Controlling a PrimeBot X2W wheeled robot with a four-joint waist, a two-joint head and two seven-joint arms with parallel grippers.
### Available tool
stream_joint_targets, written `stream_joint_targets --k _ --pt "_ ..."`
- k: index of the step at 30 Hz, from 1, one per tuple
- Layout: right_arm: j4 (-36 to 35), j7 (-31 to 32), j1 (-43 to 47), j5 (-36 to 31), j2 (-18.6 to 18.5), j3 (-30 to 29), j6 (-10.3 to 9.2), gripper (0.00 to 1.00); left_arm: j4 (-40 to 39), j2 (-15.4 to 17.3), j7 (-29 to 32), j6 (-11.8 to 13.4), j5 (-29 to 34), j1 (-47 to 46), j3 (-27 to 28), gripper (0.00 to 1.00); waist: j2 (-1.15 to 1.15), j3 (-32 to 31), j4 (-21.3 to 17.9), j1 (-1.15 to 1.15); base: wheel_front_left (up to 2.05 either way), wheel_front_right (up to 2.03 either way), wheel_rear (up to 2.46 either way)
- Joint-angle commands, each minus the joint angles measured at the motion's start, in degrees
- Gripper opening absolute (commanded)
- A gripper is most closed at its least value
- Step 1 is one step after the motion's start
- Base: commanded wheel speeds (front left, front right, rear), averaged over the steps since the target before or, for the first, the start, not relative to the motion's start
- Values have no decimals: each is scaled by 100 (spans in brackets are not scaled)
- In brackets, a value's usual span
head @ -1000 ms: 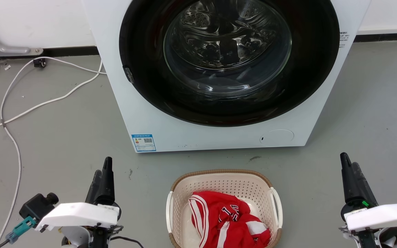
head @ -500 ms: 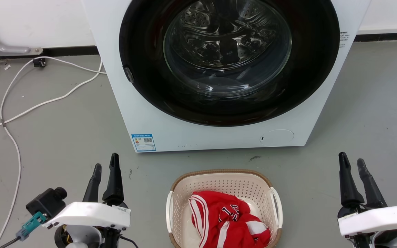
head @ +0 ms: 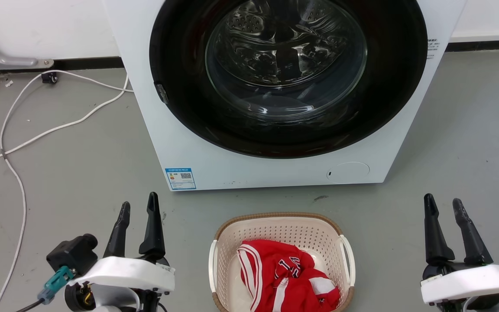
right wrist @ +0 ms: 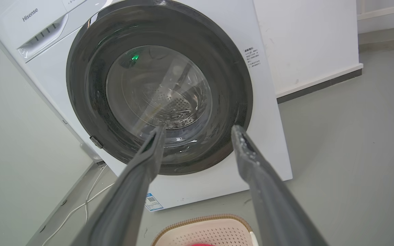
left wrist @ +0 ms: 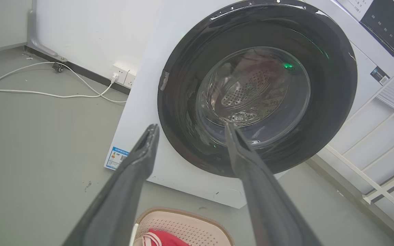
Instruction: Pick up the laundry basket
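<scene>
The laundry basket (head: 275,232), cream with perforated walls, a brown rim and white side handles, sits on the grey floor at the bottom middle of the head view, holding a red and white garment (head: 286,277). My left gripper (head: 138,207) stands open to the basket's left, apart from it, fingers pointing forward. Off to the basket's right my right gripper (head: 442,203) is open too, holding nothing. The left wrist view shows the basket's rim (left wrist: 186,213) below the left gripper (left wrist: 191,127). In the right wrist view the basket (right wrist: 204,232) lies under the right gripper (right wrist: 198,128).
A white front-loading washing machine (head: 180,143) with a closed dark round door (head: 288,73) stands just behind the basket. White cables (head: 20,143) run across the floor at the left. A white rack (left wrist: 385,143) stands beside the machine in the left wrist view.
Both grippers have stayed open: their fingers were apart a second ago and still stand apart. The left gripper has shifted right, towards the basket. The basket has not moved.
</scene>
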Motion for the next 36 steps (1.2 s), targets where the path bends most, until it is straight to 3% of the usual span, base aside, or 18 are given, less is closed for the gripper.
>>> stream_joint_targets --k 1,36 --pt "-89 -47 11 -122 -22 5 -1 100 -83 21 -44 7 115 11 -15 100 0 1 0 0 0 0 0" --pt "-223 -511 245 -1754 -28 -33 -1 100 103 25 -498 285 1969 148 -258 100 0 -5 -24 0 0 0 0"
